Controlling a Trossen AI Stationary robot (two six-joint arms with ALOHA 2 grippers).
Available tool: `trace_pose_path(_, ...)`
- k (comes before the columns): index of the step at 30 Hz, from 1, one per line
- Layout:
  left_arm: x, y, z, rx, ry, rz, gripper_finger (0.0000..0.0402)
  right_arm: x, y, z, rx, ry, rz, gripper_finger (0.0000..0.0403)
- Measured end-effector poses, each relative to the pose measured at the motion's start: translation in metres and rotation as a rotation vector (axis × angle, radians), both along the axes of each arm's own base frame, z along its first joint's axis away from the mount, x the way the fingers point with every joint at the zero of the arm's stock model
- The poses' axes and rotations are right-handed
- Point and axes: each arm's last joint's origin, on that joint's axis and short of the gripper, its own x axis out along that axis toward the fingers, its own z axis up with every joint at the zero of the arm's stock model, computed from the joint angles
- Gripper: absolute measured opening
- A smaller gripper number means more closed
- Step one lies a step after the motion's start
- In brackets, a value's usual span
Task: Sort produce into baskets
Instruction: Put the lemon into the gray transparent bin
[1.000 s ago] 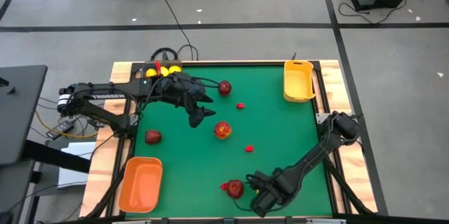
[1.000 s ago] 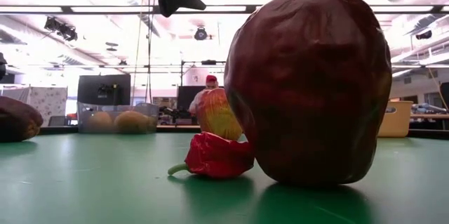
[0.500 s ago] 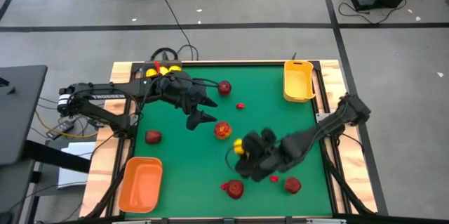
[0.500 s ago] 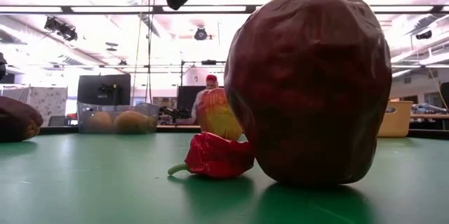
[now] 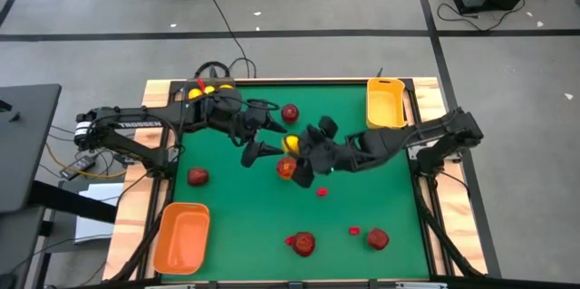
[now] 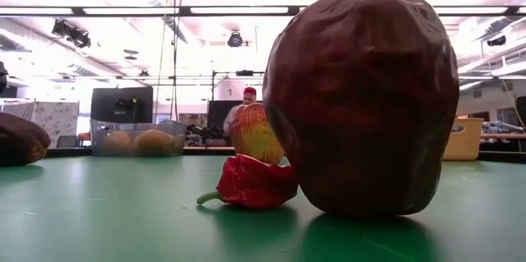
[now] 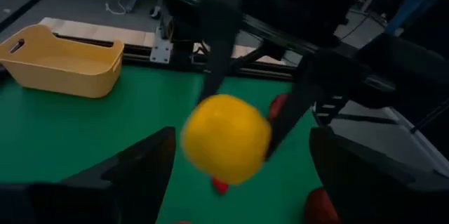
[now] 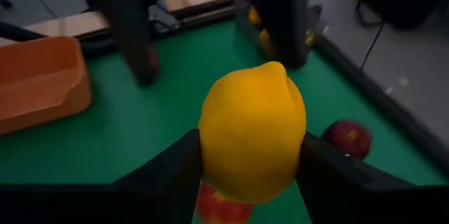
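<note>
Gripping a small yellow lemon-like fruit [image 5: 291, 143] mid-air over table ctr, right gripper [image 5: 299, 149] faces left gripper [image 5: 256, 149], fingers spread, just beside; handover looks likely.

Left gripper [image 5: 258, 147] faces the right gripper [image 5: 292, 147]; bare green table [image 5: 381, 180] lies open behind

2 dark arms w/ black cables, white lettering on left arm [image 5: 127, 126].
</note>
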Motion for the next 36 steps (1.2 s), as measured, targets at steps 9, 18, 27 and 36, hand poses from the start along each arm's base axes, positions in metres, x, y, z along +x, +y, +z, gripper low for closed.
trace_pose_path(9, -0.002, 0.019, 0.000, 0.032, -0.003, 0.073, 0.0321, 0.012, -0.029, 0.008, -0.124, -0.034, 0.023, 0.0220)
trace_pose_path(18, -0.006, 0.040, 0.001, 0.078, -0.020, 0.129, 0.0224, 0.015, -0.047, 0.010, -0.130, -0.037, 0.013, 0.0221)
trace_pose_path(27, -0.007, 0.056, 0.001, 0.089, -0.036, 0.175, 0.0184, 0.015, -0.051, 0.010, -0.141, -0.044, -0.012, 0.0256)
trace_pose_path(36, -0.025, 0.101, 0.000, 0.065, -0.009, 0.391, 0.0187, -0.003, -0.082, -0.013, 0.085, 0.189, -0.135, 0.0310)
